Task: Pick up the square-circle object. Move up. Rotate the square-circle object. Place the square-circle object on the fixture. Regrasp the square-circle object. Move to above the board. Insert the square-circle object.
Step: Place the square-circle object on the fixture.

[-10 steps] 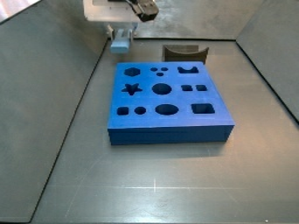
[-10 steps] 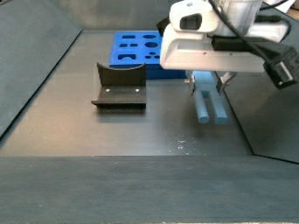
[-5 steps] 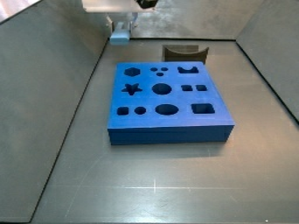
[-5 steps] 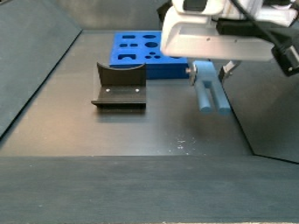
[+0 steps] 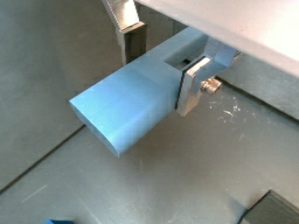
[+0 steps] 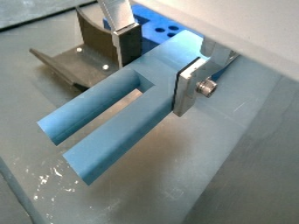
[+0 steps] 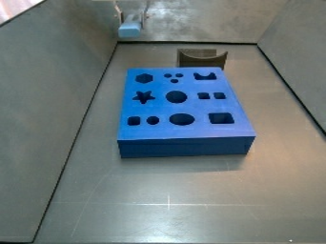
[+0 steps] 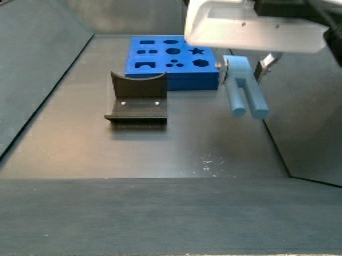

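In both wrist views the gripper [image 6: 149, 61] clamped the square-circle object [image 6: 111, 122] near one end, so rotating risked slippage.

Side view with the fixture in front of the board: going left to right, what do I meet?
Fixture → board → square-circle object, held off the floor in the gripper at the right.

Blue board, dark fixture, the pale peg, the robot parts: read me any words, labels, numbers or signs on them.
None: no readable text in any view.
Thick blue board: only cut-out shapes.
Dark brown fixture: blank.
Pale blue-grey peg, held off the floor by the pincer: blank.
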### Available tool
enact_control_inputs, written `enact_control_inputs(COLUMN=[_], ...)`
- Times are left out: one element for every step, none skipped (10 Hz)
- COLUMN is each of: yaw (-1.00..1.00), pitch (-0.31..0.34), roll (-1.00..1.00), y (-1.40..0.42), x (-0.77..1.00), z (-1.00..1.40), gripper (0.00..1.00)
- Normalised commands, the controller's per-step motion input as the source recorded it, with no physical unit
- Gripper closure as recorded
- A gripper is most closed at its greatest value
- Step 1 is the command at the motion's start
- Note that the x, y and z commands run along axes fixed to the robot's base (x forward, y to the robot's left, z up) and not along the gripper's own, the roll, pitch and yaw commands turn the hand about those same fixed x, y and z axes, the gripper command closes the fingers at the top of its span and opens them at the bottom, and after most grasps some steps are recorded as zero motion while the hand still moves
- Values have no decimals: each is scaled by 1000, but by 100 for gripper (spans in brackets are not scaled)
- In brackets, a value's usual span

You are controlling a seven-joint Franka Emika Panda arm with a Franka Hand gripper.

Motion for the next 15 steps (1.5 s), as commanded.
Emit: enact_control_inputs(yaw=[22,29,34,36,33,31,27,30,28,344,312,261,162,109,68], pitch=[111,116,119,116,110,108,109,109,111,-191,-167,-136,-67,-24,11], roll=[140,147,157,152,132,122,110,104,99,368,357,335,232,169,137], y=[-1,-4,-8,-9,0,1,6,5,7,-281,-280,-265,-237,-227,-203], x=[-32,-36,-32,-28,-22,-17,-12,-7,-6,1000,1000,1000,1000,1000,1000], z=[1000,1000,928,867,704,636,488,374,213,154,118,110,102,93,78], gripper=[100,100,100,100,100,100,100,100,100,100,100,100,100,100,100])
